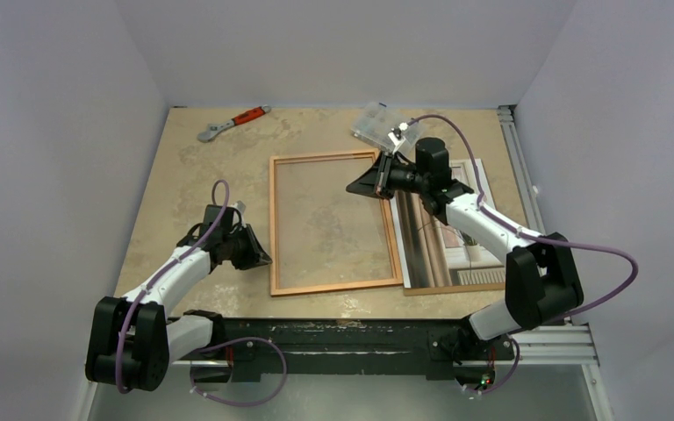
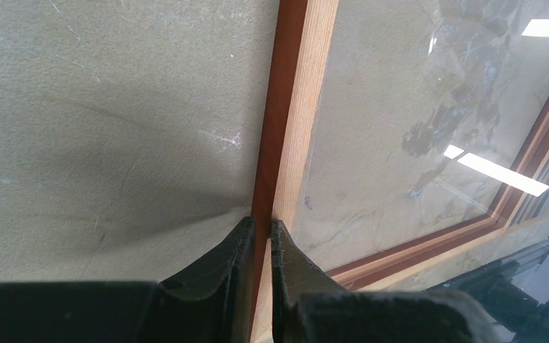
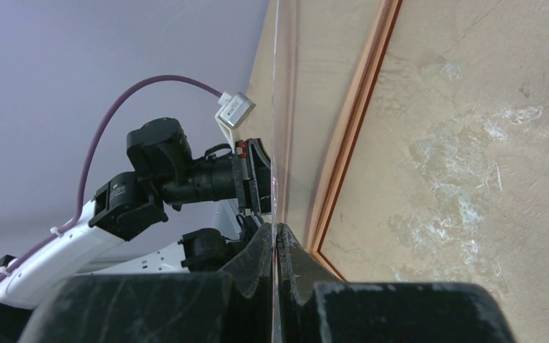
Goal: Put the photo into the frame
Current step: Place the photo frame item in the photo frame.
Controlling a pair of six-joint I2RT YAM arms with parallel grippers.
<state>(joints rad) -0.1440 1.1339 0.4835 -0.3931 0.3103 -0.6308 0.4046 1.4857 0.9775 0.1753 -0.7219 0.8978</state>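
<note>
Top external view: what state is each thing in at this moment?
frame: lying on the table, no photo in it.
left fingers: shut on the frame's left rail.
right fingers: shut on the clear pane's edge.
clear pane: gripped at one edge.
photo: face up on the table, right of the frame.
wrench: lying untouched by the far edge.

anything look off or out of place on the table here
A red-handled wrench lies near the table's far edge, unrelated to framing. The frame sits slightly skewed, left claw shut on its left rail, right claw shut on a thin clear pane.
</note>
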